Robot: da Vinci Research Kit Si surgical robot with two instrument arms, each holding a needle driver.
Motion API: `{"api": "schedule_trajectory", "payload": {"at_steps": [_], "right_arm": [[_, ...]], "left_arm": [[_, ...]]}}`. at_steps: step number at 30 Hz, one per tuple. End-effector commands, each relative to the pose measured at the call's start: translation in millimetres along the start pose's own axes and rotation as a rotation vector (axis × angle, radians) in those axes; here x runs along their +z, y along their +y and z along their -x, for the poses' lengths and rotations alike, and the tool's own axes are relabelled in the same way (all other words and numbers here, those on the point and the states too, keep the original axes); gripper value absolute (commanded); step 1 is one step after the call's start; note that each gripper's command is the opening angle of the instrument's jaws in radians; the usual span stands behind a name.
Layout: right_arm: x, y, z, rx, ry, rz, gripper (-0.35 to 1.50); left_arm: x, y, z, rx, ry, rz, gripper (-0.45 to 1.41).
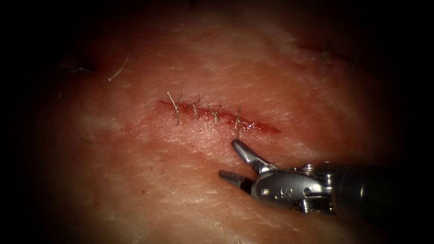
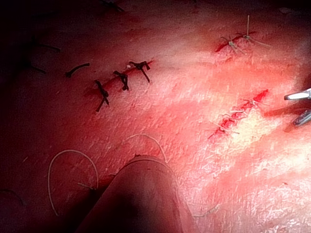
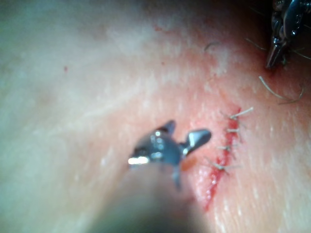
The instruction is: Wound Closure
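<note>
The cut runs across the middle of the tissue, crossed by several pale thread stitches; its right end lies bare and red. My right tool is just below that right end, open, nothing between its jaws, the upper jaw tip close to the last stitch. It hovers open beside the cut in the right wrist view and shows near the cut in the left wrist view. My left tool stands farther off, shut to a point, over loose thread ends.
Other stitched cuts lie on the tissue: one at the upper right, one at the upper left, one closed with dark thread. A cut end of pale thread and a loose thread loop rest on the surface. The left shaft rises nearby.
</note>
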Motion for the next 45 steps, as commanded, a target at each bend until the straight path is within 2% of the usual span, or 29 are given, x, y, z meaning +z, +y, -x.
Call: {"api": "schedule_trajectory", "payload": {"at_steps": [1,7,10,11,12,13,14,15,16,19,21,22,24,25,27,29,34,37,40,45], "right_arm": [[0.6,-0.7,0.0,0.0,0.002,-0.001,1.48],[0.4,-0.6,0.1,0.0,0.0,-0.004,1.48],[0.4,-0.6,0.1,0.0,0.0,-0.004,1.48],[0.4,-0.6,0.1,0.0,0.0,-0.004,1.48],[0.4,-0.6,0.1,0.0,0.0,-0.004,1.48],[0.4,-0.6,0.1,0.0,0.0,-0.004,1.48],[0.4,-0.7,0.0,0.0,0.0,-0.004,1.48],[0.4,-0.7,0.1,0.0,0.0,-0.004,1.48],[0.5,-0.7,0.1,0.0,0.0,-0.004,1.48],[0.6,-0.7,0.0,0.0,-0.001,-0.003,1.48],[0.6,-0.7,0.0,0.0,-0.001,-0.003,1.48],[0.7,-0.8,0.0,0.0,-0.001,-0.002,1.48],[0.7,-0.8,0.0,0.0,-0.001,-0.002,1.48],[0.7,-0.8,0.0,0.0,-0.001,-0.002,1.48],[0.7,-0.8,0.0,0.0,-0.001,-0.003,1.48],[0.6,-0.8,0.0,0.0,-0.001,-0.003,1.48],[0.6,-0.8,0.0,0.006,0.001,-0.001,1.48],[0.5,-0.8,0.0,0.005,0.001,-0.001,1.48],[0.5,-0.8,0.0,0.005,0.001,-0.001,1.48],[0.5,-0.8,0.0,0.005,0.002,-0.001,1.48]], "left_arm": [[1.0,0.0,-0.1,0.003,0.005,0.003,-0.45],[2.0,3.3,-2.0,0.057,0.029,0.052,-0.45],[1.2,3.1,-2.3,0.059,0.05,0.033,-0.45],[0.7,2.8,-2.4,0.057,0.069,0.007,-0.3],[-0.6,1.9,-2.3,-0.021,0.084,-0.076,0.29],[-1.3,1.5,-2.2,-0.053,0.084,-0.1,0.56],[-2.9,0.8,-1.4,-0.105,0.081,-0.125,0.76],[-3.5,0.6,-0.9,-0.138,0.081,-0.14,0.81],[-4.3,0.4,-0.3,-0.196,0.084,-0.164,0.84],[-5.4,0.2,1.1,-0.235,0.063,-0.204,0.94],[-5.5,0.2,1.4,-0.245,0.055,-0.214,0.96],[-5.6,0.2,2.0,-0.312,0.056,-0.238,0.96],[-5.5,0.2,2.2,-0.332,0.053,-0.242,0.94],[-5.2,0.2,2.5,-0.369,0.042,-0.253,1.04],[-5.1,0.1,2.6,-0.374,0.037,-0.248,1.04],[-4.6,-0.1,3.0,-0.415,0.028,-0.259,0.96],[-3.5,-1.2,4.4,-0.476,0.001,-0.275,0.96],[-2.7,-1.9,5.4,-0.492,-0.025,-0.27,0.96],[-1.2,-2.7,6.6,-0.533,-0.03,-0.252,1.13],[0.5,-3.5,7.5,-0.583,-0.034,-0.211,1.08]]}}
